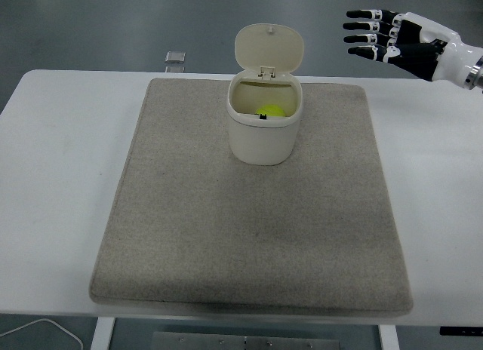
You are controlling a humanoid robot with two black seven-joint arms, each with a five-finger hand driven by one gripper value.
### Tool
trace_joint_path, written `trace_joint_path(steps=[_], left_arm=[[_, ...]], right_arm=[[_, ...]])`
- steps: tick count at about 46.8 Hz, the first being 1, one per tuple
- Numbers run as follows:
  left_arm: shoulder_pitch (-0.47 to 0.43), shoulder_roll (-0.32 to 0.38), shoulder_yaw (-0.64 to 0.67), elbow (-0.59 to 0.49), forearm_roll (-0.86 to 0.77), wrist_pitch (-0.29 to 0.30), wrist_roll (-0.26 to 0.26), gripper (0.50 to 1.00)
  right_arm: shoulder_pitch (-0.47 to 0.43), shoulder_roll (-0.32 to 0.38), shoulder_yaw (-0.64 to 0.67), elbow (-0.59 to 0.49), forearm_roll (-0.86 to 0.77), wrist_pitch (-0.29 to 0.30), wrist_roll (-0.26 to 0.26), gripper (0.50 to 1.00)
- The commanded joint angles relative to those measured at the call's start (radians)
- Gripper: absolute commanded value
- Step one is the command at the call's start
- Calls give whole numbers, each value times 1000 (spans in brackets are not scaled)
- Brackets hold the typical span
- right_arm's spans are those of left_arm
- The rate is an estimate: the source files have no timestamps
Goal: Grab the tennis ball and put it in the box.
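Note:
A yellow-green tennis ball [270, 112] lies inside a cream box [262, 137] with its hinged lid [269, 49] standing open at the back. The box stands on a beige mat [249, 237] toward the far middle. My right hand [381, 38] is at the upper right, raised above the table and well to the right of the box. Its fingers are spread and it holds nothing. My left arm is out of view.
The mat covers most of the white table [60, 161]. A small grey square object [175, 57] lies beyond the mat's far left corner. A white cable [38, 329] shows at the bottom left below the table edge.

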Motion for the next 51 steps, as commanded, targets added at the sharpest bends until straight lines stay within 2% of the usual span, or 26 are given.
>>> trace_joint_path(steps=[1, 6, 15, 21, 29, 39, 41, 43, 51], left_arm=[[0, 0, 0, 0, -1, 0, 0, 992], [0, 0, 0, 0, 1, 0, 0, 990], [-2, 0, 0, 0, -1, 0, 0, 992], [0, 0, 0, 0, 1, 0, 0, 992], [0, 0, 0, 0, 0, 0, 0, 992], [0, 0, 0, 0, -1, 0, 0, 992], [0, 0, 0, 0, -1, 0, 0, 992], [0, 0, 0, 0, -1, 0, 0, 992], [0, 0, 0, 0, -1, 0, 0, 992]], right_arm=[[-15, 8, 0, -41, 57, -2, -1, 860], [-25, 23, -1, -90, 115, -25, -1, 860], [-48, 89, -1, -98, 177, -137, -7, 860], [-53, 137, -1, -98, 299, -192, -107, 860], [-59, 168, 5, -98, 395, -293, -151, 860], [-59, 189, 5, -99, 530, -370, -260, 860], [-61, 191, 5, -99, 533, -372, -259, 872], [-61, 191, 7, -99, 528, -367, -254, 929], [-62, 188, 7, -99, 528, -364, -204, 932]])
